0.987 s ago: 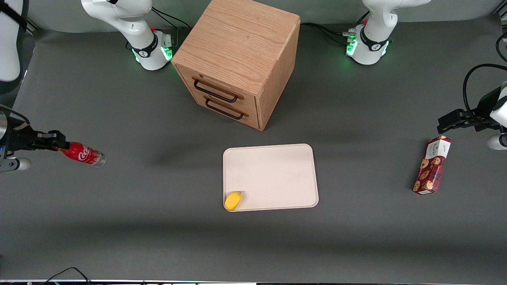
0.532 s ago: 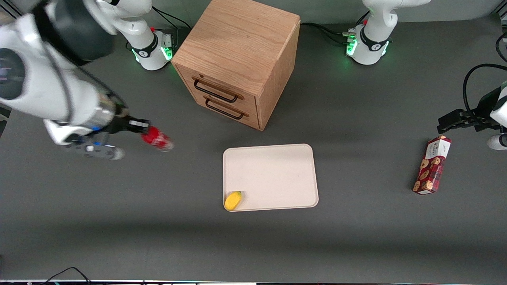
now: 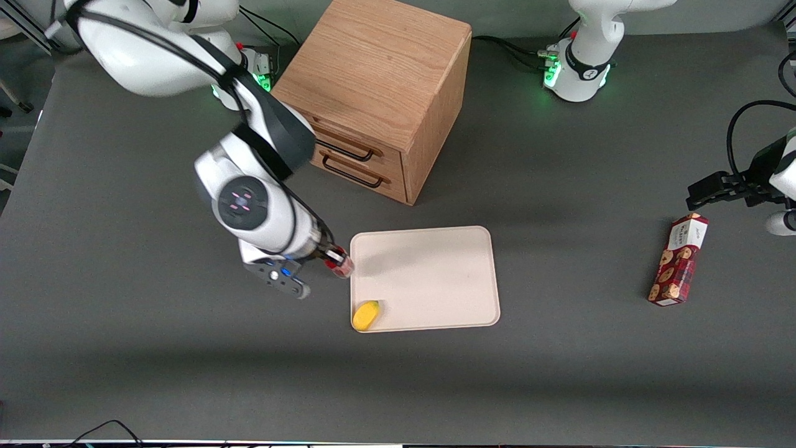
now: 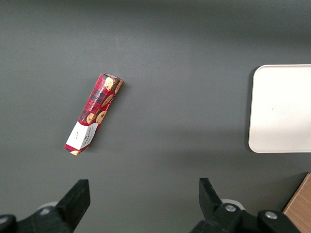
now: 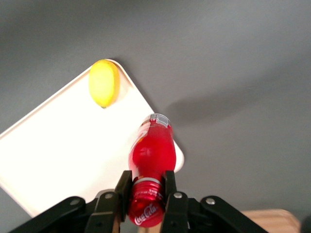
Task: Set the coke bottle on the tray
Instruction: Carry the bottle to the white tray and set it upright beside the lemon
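While the coke bottle (image 5: 151, 156) hangs clear of the table, we record it clamped between the two fingers (image 5: 123, 188) of the gripper (image 3: 331, 258), which grasp it at the cap end, the rest of the bottle projecting past the fingertips. We note that the projecting end sits above the edge of the tray (image 3: 435, 280) at the working arm's end, over the rim near a corner. We find a yellow lemon-shaped object (image 3: 365, 315) on the tray's rim, nearer to the front camera than the fingers. We log the wooden drawer cabinet (image 3: 373, 93) farther from that camera, and the cookie box (image 3: 679, 260) well apart, toward the parked arm's end.
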{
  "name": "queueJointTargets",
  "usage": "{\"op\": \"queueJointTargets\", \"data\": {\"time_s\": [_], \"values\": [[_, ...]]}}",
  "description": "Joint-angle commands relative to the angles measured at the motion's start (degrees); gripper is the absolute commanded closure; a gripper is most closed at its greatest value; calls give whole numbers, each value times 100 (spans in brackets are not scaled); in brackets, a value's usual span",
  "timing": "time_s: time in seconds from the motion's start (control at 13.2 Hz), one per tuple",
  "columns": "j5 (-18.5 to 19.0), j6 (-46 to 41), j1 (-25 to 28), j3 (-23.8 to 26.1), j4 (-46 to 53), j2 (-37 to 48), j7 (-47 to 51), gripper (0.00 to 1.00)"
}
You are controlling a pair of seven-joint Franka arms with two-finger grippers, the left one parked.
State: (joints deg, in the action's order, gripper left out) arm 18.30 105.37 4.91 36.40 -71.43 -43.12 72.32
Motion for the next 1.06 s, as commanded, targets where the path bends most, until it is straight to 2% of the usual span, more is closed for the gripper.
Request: {"op": "queueJointTargets", "data": {"time_s": [0.0,0.15,0.23,0.3,0.53,0.76,0.84,0.91,0.99], "values": [[358,264,106,166,42,-276,589,94],[402,440,151,166,7,-355,765,92],[429,449,142,166,6,-399,766,73],[438,440,142,166,6,-399,748,1],[438,231,116,183,59,-268,634,0],[447,-1005,-42,227,357,494,-461,0],[342,-1358,-190,219,367,889,-952,0],[-51,-1623,-340,131,367,1336,-1531,0],[-437,-1912,-428,-174,349,1793,-2164,0]]}}
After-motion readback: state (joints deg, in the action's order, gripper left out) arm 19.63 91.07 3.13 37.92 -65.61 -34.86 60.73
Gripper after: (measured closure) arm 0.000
